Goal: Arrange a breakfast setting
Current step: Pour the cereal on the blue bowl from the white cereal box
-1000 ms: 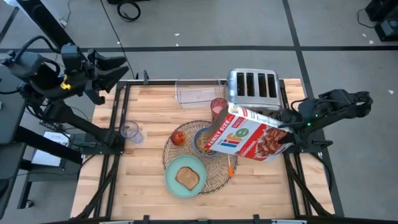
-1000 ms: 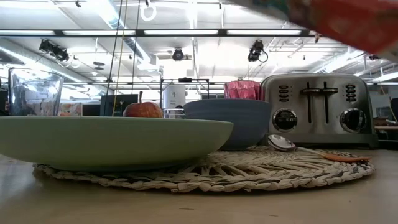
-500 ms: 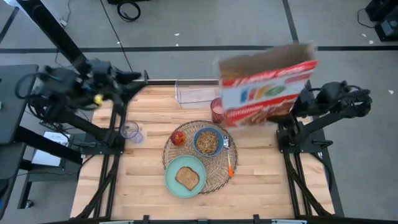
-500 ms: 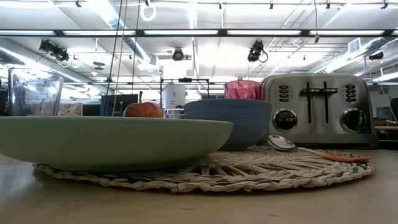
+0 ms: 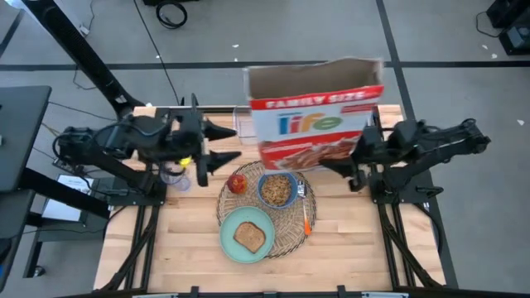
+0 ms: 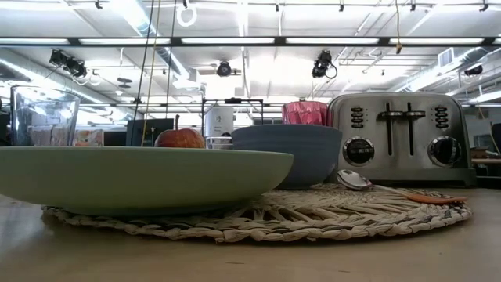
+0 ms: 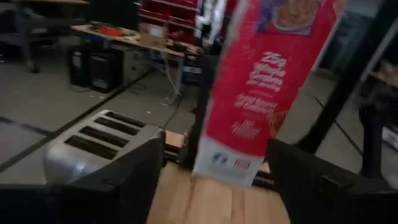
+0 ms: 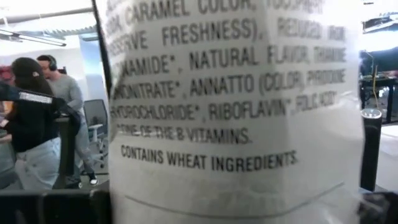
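Note:
My right gripper (image 5: 354, 159) is shut on a red cereal box (image 5: 315, 124), which stands upright in the air with its open top up, above the table's far half. My left gripper (image 5: 234, 142) is open, level, just left of the box; in its wrist view the box (image 7: 261, 87) shows beyond its fingers (image 7: 124, 180). On the wicker placemat (image 5: 290, 236) rest the blue bowl (image 5: 277, 189) with cereal, the mint-green plate (image 5: 228, 238) with toast (image 5: 249, 237), the red apple (image 5: 238, 182) and the orange-handled spoon (image 5: 306, 220). The pink cup (image 6: 305, 112) stands behind the bowl. My right gripper pinches the box between its two fingers at the lower right edge (image 5: 358, 146), one finger (image 5: 335, 167) lying on the front face. The narrow side panel (image 8: 236, 186) fills its wrist view. The fingers come level from the table's right. The box is upright and lifted clear.
The chrome toaster (image 6: 403, 137) stands at the far right, under the box in the high view. A clear bin (image 5: 242, 124) lies at the far edge, and a clear glass (image 5: 172, 175) stands at the left, under my left arm. The near table (image 5: 356, 265) is bare wood.
My right gripper has swung the box up from its tilt over the bowl to upright, lifting it and carrying it toward the far edge and then to the left. My left gripper has come from the far left corner down and rightward toward the box.

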Robot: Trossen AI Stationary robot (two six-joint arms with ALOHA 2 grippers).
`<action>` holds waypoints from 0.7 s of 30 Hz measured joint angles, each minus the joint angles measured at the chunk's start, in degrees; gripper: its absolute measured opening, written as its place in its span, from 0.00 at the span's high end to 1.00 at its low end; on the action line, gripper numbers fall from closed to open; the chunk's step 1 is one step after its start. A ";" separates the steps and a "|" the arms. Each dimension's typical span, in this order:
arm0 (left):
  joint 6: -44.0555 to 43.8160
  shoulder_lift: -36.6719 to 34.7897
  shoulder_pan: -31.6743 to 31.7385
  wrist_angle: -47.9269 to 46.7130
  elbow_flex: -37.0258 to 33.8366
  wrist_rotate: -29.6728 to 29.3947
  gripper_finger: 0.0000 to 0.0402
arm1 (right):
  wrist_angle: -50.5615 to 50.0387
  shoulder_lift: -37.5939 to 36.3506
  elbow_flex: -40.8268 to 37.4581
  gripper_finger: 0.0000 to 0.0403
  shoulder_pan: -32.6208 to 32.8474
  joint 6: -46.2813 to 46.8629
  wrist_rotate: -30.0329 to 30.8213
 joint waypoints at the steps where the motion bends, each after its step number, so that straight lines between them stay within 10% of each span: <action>1: 1.18 0.56 0.36 0.27 0.00 1.47 0.25 | 1.26 1.28 0.00 0.47 -0.27 0.47 0.02; 21: 6.27 1.96 6.42 7.95 0.14 10.63 0.21 | 12.72 10.46 0.08 0.47 -3.40 2.39 -2.48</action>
